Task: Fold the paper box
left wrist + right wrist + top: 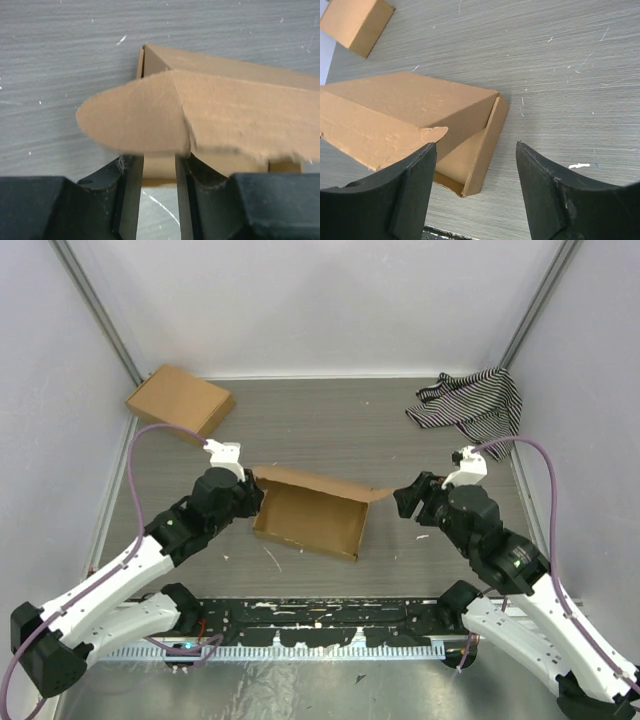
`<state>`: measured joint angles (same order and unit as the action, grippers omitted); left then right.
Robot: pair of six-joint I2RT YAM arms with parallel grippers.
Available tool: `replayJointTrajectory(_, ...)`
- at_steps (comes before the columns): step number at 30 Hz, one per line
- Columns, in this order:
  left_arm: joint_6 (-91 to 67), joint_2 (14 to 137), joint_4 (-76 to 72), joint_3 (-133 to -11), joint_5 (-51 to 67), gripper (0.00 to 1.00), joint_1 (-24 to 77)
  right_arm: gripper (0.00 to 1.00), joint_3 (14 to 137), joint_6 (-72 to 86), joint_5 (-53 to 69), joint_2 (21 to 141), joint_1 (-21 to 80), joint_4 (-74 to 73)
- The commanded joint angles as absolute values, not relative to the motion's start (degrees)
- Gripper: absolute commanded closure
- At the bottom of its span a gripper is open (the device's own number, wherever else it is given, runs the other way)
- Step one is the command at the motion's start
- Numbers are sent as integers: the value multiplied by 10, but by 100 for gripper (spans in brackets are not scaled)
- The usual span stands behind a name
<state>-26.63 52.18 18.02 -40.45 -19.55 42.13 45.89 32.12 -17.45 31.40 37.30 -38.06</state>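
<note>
The paper box (310, 522) lies mid-table as a shallow open tray, its lid panel raised along the far side. My left gripper (256, 498) is at the box's left end. In the left wrist view the box's rounded flap (130, 120) lies over my fingertips, and the jaws (159, 155) stand slightly apart with nothing gripped. My right gripper (400, 500) is wide open at the box's right end. In the right wrist view its left finger (415, 180) is just below the lid's small tab (432, 132), and the box corner (480, 165) lies between the jaws (475, 144).
A second, fully formed brown cardboard box (181, 402) sits at the far left corner and also shows in the right wrist view (355, 22). A striped cloth (475, 405) lies at the far right. White walls with metal posts enclose the table.
</note>
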Motion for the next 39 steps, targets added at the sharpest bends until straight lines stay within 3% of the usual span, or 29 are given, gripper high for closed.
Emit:
replayJointTrajectory(1,-299,460,316,-453,-138,61,425,30,512,351,-216,363,375,-381)
replayJointTrajectory(7,-320,307,397,-451,-125,60,426,30,527,370,-249,363,375,-376)
replayJointTrajectory(11,-317,268,419,-480,-153,58,426,29,543,377,-245,361,374,-383)
replayJointTrajectory(15,-306,326,415,-506,-185,46,426,20,559,380,-218,414,375,-400)
replayJointTrajectory(20,-292,486,377,-521,-200,39,424,17,498,401,-108,503,374,-341)
replayJointTrajectory(27,-280,656,317,-529,-182,37,409,13,393,432,-43,568,375,-234)
replayJointTrajectory(39,-279,707,190,-445,-90,38,334,15,351,424,3,652,374,-135)
